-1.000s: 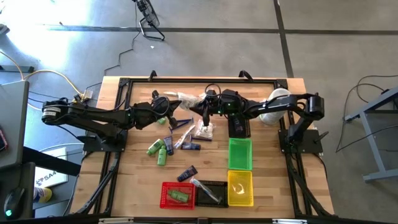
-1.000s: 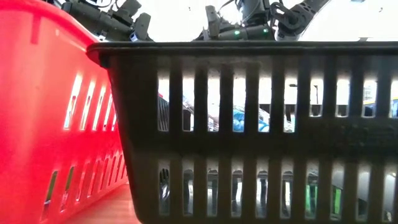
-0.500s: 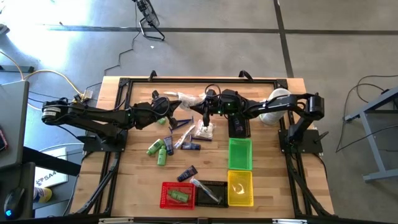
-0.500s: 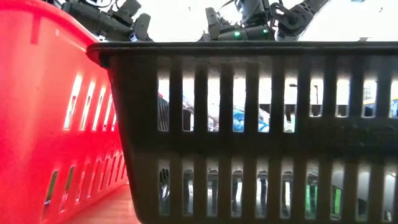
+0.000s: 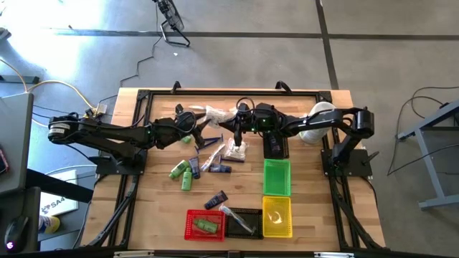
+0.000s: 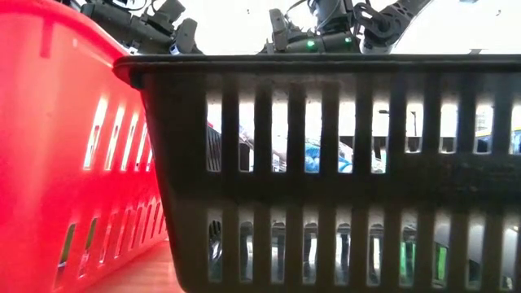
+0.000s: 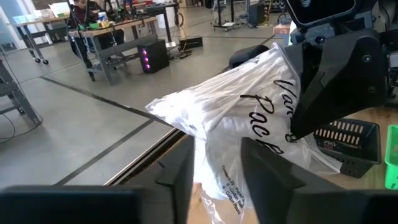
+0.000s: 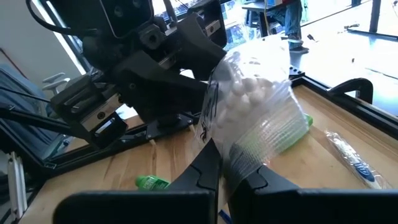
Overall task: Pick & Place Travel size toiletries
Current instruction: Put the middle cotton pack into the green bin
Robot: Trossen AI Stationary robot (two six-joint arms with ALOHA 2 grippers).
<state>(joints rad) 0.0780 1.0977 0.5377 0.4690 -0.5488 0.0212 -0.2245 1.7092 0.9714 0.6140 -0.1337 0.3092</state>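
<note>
Wood table [image 5: 154,208] on grey concrete floor [image 5: 387,43]; workshop benches behind. Right gripper [image 8: 225,167] clamped on clear packet [image 8: 258,109] above table's far middle. Left gripper [image 7: 216,163] fingers apart around packet. 3 baskets [image 5: 277,177] near front edge.

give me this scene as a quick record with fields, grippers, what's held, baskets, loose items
left gripper: fingers open around the clear packet
right gripper: fingers shut on the same packet, above the table's far middle
baskets: red basket, black basket and yellow basket in a near row; green basket behind the yellow
loose items: green bottles and navy tubes on the table
</note>
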